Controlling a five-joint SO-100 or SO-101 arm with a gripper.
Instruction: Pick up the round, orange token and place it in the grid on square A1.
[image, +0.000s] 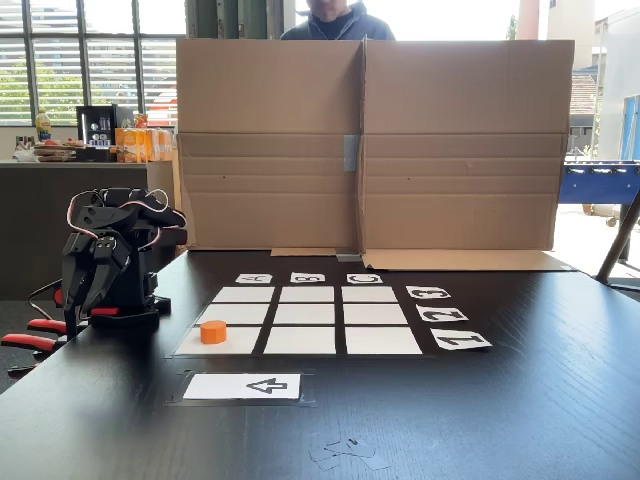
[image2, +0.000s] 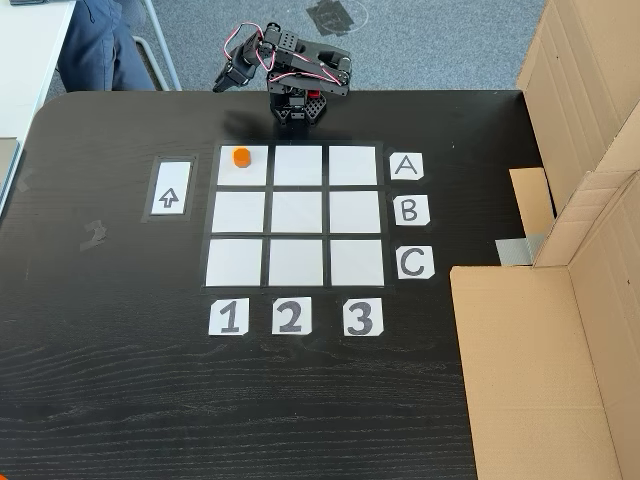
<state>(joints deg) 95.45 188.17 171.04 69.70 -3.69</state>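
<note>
Cardboard is standing up like a wall at the far side of the black table, and a person is waiting behind it. A white arrow card is lying just beside the grid. Nothing is blocking the grid. The little orange token is sitting on square A1, near its edge. The arm is folded up at the table's side, well apart from the token. Its gripper is pointing down, holding nothing; its jaws are nearly shut.
</note>
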